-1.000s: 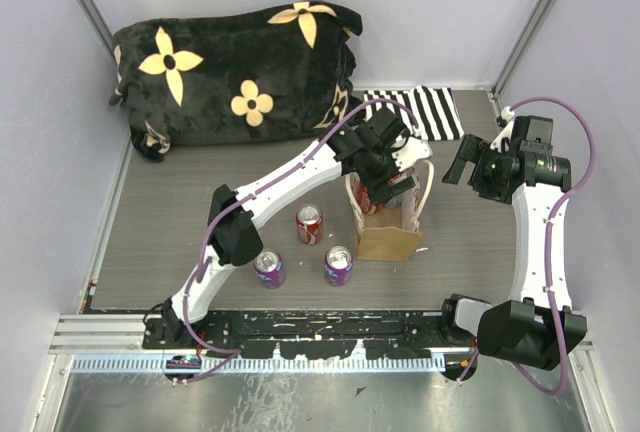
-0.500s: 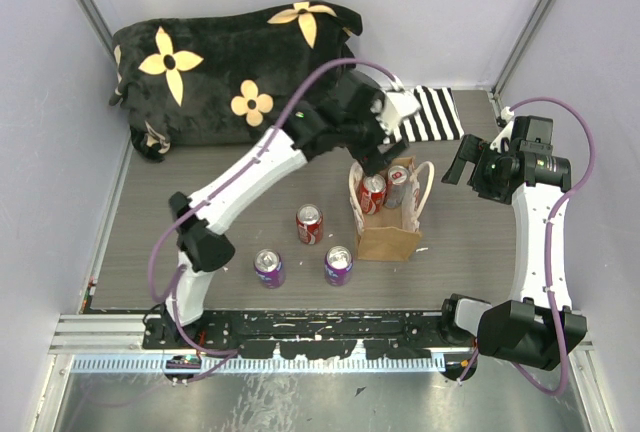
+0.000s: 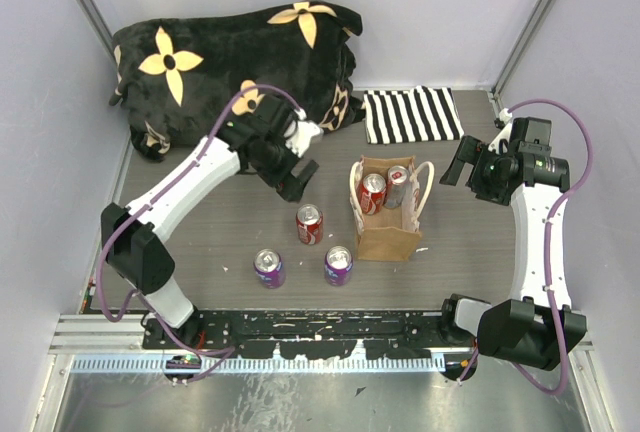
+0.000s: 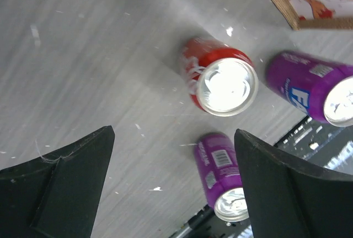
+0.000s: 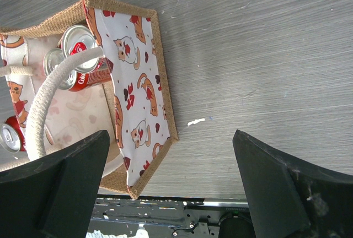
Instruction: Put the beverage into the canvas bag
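A: Nearest us, purple can (image 3: 269,268) and second purple can (image 3: 338,265); loose red can (image 3: 309,224) beyond.
B: At its 3 o'clock, the canvas bag (image 3: 386,242) holds two bagged cans (image 3: 372,193). Left gripper (image 3: 293,184) at 11 o'clock, right gripper (image 3: 455,164) at the bag's 2 o'clock: we see both wide, empty.

two cans (image 3: 384,189) in canvas bag (image 3: 388,236)

The left fingers (image 4: 66,188) have withdrawn from the canvas bag (image 3: 388,237) toward the red can (image 4: 220,81).

We get bright even light and soft shadows, but left wrist's blurry and the red can (image 4: 219,82) glares white.
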`<state>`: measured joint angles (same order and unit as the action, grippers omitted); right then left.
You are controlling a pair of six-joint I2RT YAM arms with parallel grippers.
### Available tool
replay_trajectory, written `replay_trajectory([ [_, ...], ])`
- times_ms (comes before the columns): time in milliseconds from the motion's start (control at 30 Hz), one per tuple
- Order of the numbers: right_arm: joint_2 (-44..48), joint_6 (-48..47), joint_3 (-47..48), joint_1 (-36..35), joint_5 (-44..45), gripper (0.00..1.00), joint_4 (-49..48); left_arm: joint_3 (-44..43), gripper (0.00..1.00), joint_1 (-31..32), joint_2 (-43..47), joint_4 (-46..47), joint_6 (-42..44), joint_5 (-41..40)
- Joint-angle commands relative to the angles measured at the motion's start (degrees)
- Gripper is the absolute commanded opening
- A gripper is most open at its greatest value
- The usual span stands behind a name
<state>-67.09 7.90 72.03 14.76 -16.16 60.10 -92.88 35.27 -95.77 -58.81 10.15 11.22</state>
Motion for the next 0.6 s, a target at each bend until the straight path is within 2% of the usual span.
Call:
replay_trajectory([
  [0, 1.98, 0.03, 0.29, 0.19, -0.71, 1.00, -1.78, 1.58, 0.97, 3.86, 0.39, 1.32, -2.82, -0.61],
  [300, 2.07, -0.25, 0.97, 0.19, -0.45, 1.00, -1.12, -0.42, 1.00, 7.54, -5.03, -0.05, -4.86, -3.02],
  [567, 1.83, -0.24, 1.01, 0.25, -0.76, 1.00, -1.10, 0.22, 0.98, 9.24, -7.23, 1.17, -5.33, -4.10],
])
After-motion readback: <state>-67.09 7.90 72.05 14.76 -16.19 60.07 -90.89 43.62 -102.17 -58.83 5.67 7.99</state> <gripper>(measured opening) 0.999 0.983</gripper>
